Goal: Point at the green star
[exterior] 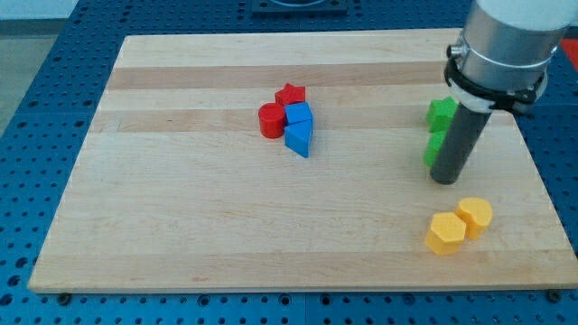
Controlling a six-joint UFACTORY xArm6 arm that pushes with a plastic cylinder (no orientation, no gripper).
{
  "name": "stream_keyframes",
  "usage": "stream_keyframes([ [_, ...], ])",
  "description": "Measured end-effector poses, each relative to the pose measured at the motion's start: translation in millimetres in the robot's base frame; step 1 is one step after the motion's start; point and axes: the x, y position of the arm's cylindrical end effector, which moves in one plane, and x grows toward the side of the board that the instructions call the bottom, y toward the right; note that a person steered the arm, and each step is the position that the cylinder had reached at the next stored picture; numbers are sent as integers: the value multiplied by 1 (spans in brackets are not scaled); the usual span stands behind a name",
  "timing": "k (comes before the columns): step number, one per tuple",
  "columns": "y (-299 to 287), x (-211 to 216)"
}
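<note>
A green star (442, 112) lies at the view's right on the wooden board (181, 208). A second green block (433, 147) lies just below it, partly hidden by my rod; its shape cannot be made out. My tip (444, 180) rests on the board just below and right of that second green block, close to it, and below the green star.
A red star (291, 94), a red cylinder (271, 120), a blue cube (299, 115) and a blue triangular block (299, 137) cluster near the board's middle top. A yellow hexagon (445, 233) and a yellow heart (474, 216) lie at the lower right.
</note>
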Motion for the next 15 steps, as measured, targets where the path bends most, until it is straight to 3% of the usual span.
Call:
stream_keyframes([
  [3, 4, -35],
  [5, 3, -36],
  [10, -169, -16],
  [15, -181, -33],
])
